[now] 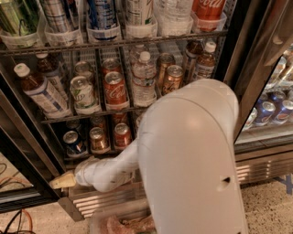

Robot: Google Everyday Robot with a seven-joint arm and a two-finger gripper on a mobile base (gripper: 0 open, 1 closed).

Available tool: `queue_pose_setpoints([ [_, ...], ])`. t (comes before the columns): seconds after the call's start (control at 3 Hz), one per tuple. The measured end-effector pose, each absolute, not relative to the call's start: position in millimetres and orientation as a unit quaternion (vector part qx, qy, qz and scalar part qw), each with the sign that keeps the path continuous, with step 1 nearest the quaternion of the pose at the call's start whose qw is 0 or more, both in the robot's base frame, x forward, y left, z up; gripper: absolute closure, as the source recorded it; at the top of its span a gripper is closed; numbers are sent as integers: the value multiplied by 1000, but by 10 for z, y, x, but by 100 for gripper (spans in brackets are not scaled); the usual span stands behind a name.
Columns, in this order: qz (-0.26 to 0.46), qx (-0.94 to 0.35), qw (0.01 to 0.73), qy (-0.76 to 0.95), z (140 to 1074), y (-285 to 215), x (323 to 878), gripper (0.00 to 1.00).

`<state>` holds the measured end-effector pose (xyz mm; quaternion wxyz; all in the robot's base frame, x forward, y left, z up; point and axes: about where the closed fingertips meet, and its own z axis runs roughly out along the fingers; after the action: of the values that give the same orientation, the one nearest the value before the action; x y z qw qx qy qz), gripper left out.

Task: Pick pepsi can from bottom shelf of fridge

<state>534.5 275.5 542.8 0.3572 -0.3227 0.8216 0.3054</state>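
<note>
While the white arm [187,151] fills the foreground, the gripper [62,181] hangs low at the left, in front of the base grille [103,202] of the fridge [230,41], below and slightly left of the pepsi can [73,142] and apart from it; whether it is open or closed cannot be told; the pepsi can stands upright in the leftmost lane of the bottom shelf [73,157], just beside a gold-brown can [98,139], with a red can [122,135] further right.

White Coca-Cola script on the red bottle [208,8] in the fridge's [234,50] top row; most other labels unreadable
</note>
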Motion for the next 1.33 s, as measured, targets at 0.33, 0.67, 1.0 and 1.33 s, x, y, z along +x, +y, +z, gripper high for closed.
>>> queue_pose_setpoints([
  [0.33, 307, -327, 369, 814, 5510, 2914, 5247, 0],
  [0.67, 305, -324, 377, 812, 5582, 2944, 5120, 2],
  [1.0, 295, -312, 384, 817, 5602, 2879, 5046, 4],
  [1.33, 268, -287, 391, 832, 5565, 2684, 5114, 14],
])
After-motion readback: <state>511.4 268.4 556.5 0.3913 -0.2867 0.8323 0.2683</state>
